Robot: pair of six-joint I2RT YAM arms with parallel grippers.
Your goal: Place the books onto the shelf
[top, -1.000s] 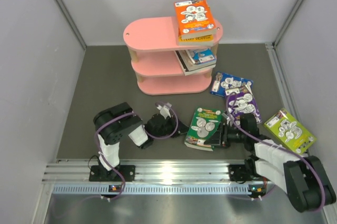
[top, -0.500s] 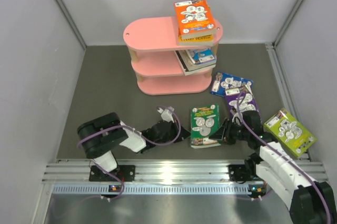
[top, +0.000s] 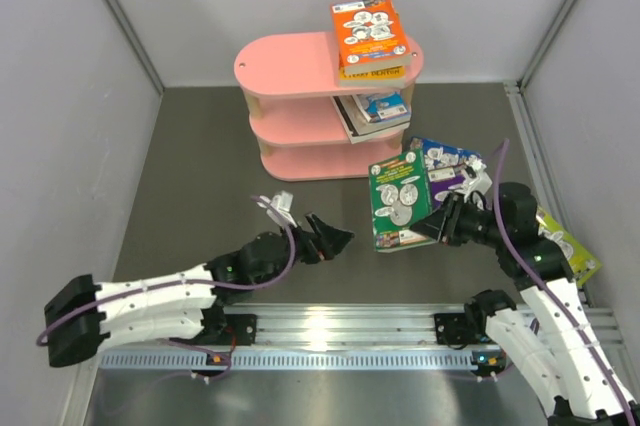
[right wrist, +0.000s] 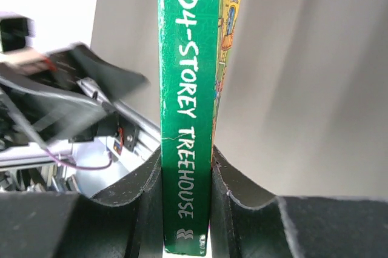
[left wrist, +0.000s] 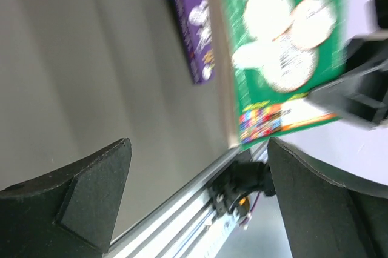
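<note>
The pink shelf (top: 300,61) stands at the back. An orange book (top: 370,31) lies on its top board over a yellow-spined one (top: 372,71). More books (top: 375,111) lie on the middle tier. My right gripper (top: 440,224) (right wrist: 186,161) is shut on the spine end of a green book (top: 400,201) (right wrist: 185,88) (left wrist: 285,46), held off the table. A blue book (top: 445,156) and a purple book (top: 458,183) (left wrist: 197,34) lie behind it. The right arm partly hides a lime book (top: 572,251). My left gripper (top: 335,239) (left wrist: 199,149) is open, empty, left of the green book.
The aluminium rail (top: 330,331) (left wrist: 182,209) with both arm bases runs along the near edge. Grey walls close in the dark table (top: 200,166) on the left, back and right. The left arm is raised over the front of the table.
The right gripper has raised the green book off the table and carried it toward the shelf. The left arm has risen and drawn back a little to the left, and its gripper has opened.
</note>
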